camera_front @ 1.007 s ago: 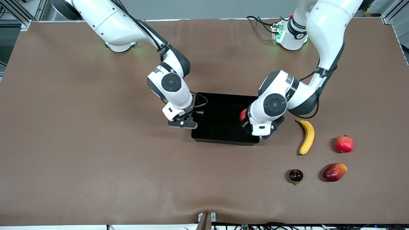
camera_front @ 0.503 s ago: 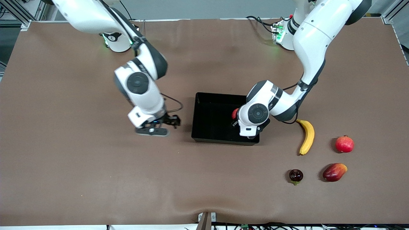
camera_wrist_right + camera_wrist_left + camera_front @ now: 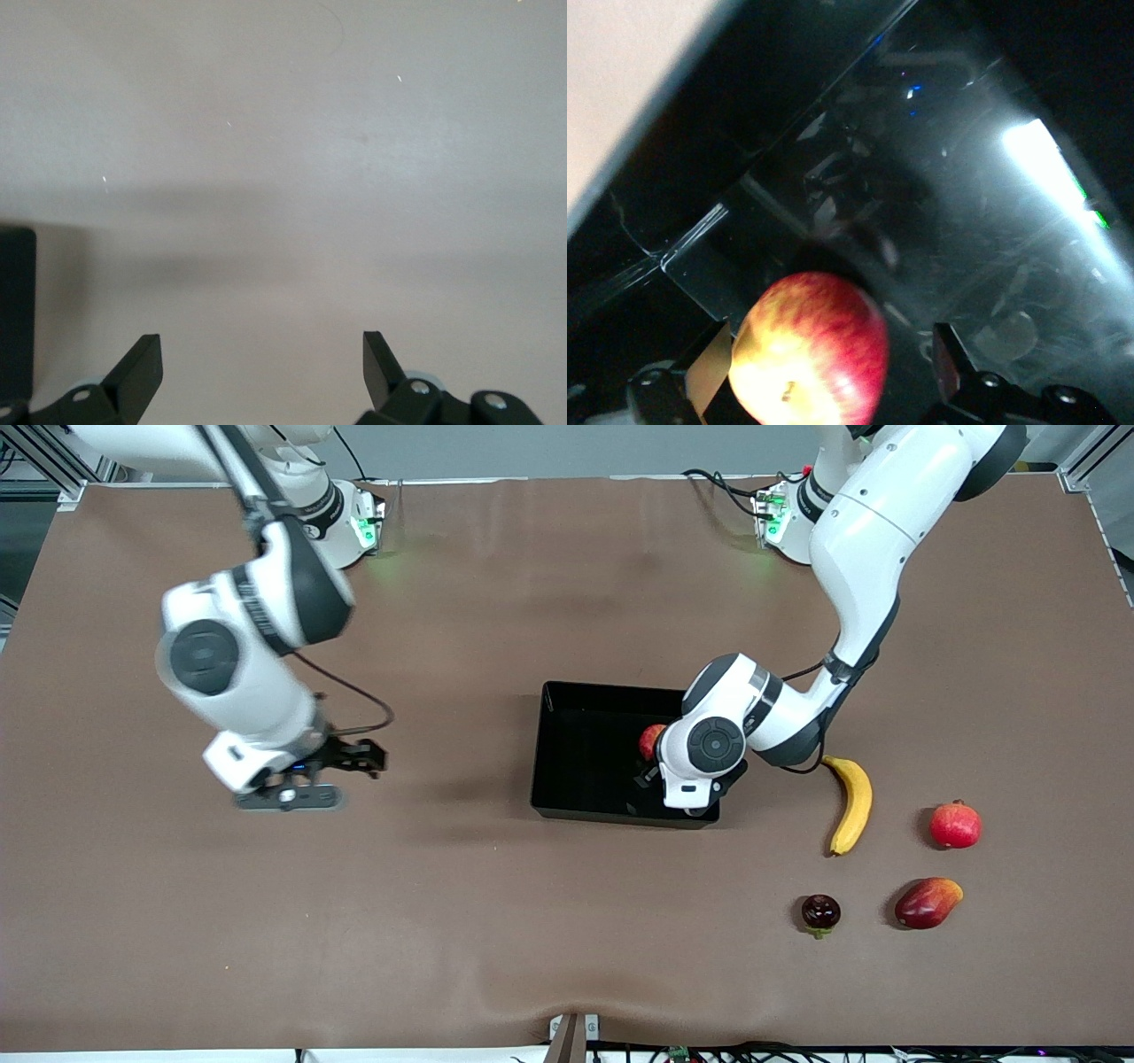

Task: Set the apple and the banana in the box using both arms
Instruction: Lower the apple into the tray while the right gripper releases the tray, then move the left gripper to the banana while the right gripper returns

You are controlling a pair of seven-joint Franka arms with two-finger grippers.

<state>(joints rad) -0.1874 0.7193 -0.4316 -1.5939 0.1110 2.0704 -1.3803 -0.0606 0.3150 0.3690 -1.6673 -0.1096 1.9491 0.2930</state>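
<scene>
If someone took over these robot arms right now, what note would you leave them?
Left gripper: open, low in the box, the apple loose between its fingers.
Right gripper: open, empty, over bare table toward the right arm's end.
Banana: on the table beside the box, toward the left arm's end.
Done: apple in the box.
Left: banana into the box.

A pomegranate (image 3: 956, 825), a mango (image 3: 927, 903) and a dark round fruit (image 3: 820, 911) (green stem) are seen on the brown table (image 3: 496, 921), toward the left arm's end.
</scene>
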